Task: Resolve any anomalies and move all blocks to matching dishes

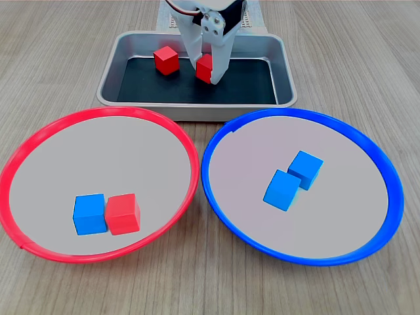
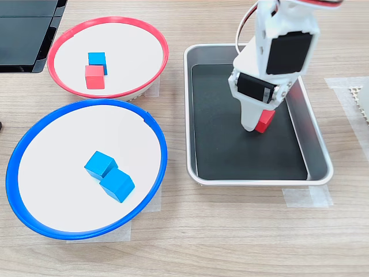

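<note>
White pincer (image 1: 210, 69) of my arm reaches down into the silver tray (image 1: 283, 65), its jaws closed around a red block (image 1: 204, 67); in the second exterior view that same red block (image 2: 266, 121) pokes out just below the pincer tip (image 2: 258, 122), low over the tray's black base. I cannot tell whether it touches the base or is lifted slightly off it.

A second red block (image 1: 166, 60) sits on the black base just beside it, toward the first exterior view's left; in the second exterior view the arm hides it from me.

I see the red-rimmed dish (image 1: 39, 134) holding a blue block (image 1: 89, 214) and a third red block (image 1: 123, 214), side by side and touching. The blue one is the mismatch there.

I see the blue-rimmed dish (image 1: 384, 174) holding two blue blocks (image 1: 305, 170), corner against corner, near its middle.

Both dishes and the tray rest on the wood-grain bench (image 1: 59, 59), the dishes side by side in front of the tray in the first exterior view.
</note>
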Tool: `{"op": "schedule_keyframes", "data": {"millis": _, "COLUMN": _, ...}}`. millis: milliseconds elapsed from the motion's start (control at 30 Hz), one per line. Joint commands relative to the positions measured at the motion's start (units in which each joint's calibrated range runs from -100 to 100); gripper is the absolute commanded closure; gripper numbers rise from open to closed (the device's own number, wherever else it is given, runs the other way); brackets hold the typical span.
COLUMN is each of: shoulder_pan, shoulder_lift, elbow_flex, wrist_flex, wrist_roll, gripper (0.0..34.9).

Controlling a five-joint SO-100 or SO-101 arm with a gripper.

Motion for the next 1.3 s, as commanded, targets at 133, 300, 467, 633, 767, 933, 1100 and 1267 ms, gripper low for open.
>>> {"op": "schedule_keyframes", "data": {"millis": 133, "shoulder_pan": 1.0, "shoulder_lift": -1.7, "elbow_flex": -21.4, "wrist_flex": 4.4, "wrist_roll": -7.9, "gripper": 34.8}}
{"op": "schedule_keyframes", "data": {"millis": 300, "shoulder_pan": 5.8, "shoulder_lift": 8.7, "elbow_flex": -40.4, "wrist_flex": 3.2, "wrist_roll": -12.0, "gripper": 34.8}}
{"op": "schedule_keyframes", "data": {"millis": 467, "shoulder_pan": 9.4, "shoulder_lift": 19.8, "elbow_flex": -50.4, "wrist_flex": -0.2, "wrist_roll": -11.2, "gripper": 34.8}}
{"op": "schedule_keyframes", "data": {"millis": 633, "shoulder_pan": 10.7, "shoulder_lift": 26.6, "elbow_flex": -53.2, "wrist_flex": -4.7, "wrist_roll": -8.5, "gripper": 34.8}}
{"op": "schedule_keyframes", "data": {"millis": 767, "shoulder_pan": 11.2, "shoulder_lift": 29.8, "elbow_flex": -53.8, "wrist_flex": -8.5, "wrist_roll": -7.4, "gripper": 34.7}}
{"op": "schedule_keyframes", "data": {"millis": 933, "shoulder_pan": 11.5, "shoulder_lift": 32.2, "elbow_flex": -54.6, "wrist_flex": -10.3, "wrist_roll": -6.3, "gripper": 27.4}}
{"op": "schedule_keyframes", "data": {"millis": 1100, "shoulder_pan": 11.9, "shoulder_lift": 33.0, "elbow_flex": -56.4, "wrist_flex": -10.4, "wrist_roll": -6.2, "gripper": 20.3}}
{"op": "schedule_keyframes", "data": {"millis": 1267, "shoulder_pan": 13.2, "shoulder_lift": 32.3, "elbow_flex": -61.9, "wrist_flex": -8.7, "wrist_roll": -8.7, "gripper": 18.4}}
